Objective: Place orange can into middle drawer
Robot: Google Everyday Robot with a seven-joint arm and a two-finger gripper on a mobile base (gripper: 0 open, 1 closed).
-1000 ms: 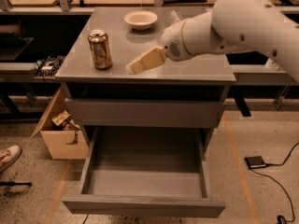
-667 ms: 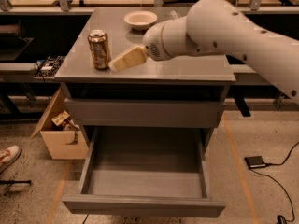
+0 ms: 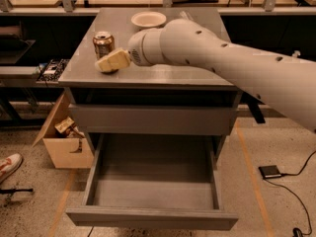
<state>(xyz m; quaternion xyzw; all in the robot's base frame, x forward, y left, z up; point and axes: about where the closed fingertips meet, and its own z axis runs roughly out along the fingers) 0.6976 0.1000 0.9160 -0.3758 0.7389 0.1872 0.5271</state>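
Note:
The orange can (image 3: pixel 103 42) stands upright on the grey cabinet top (image 3: pixel 163 73), near its left edge. My gripper (image 3: pixel 107 64) sits right in front of the can and hides its lower half; its cream fingers point left. My white arm reaches in from the right across the cabinet top. The middle drawer (image 3: pixel 152 191) is pulled out wide below, and nothing lies in it. The upper grey front (image 3: pixel 150 118) above it is shut.
A white bowl (image 3: pixel 148 19) sits at the back of the cabinet top. A cardboard box (image 3: pixel 65 142) stands on the floor to the left of the cabinet. A shoe (image 3: pixel 9 164) lies at far left. A small black device (image 3: pixel 270 171) with a cable lies on the floor at right.
My gripper has moved left across the cabinet top, from right of the can to directly in front of it. The can and the drawer have not moved.

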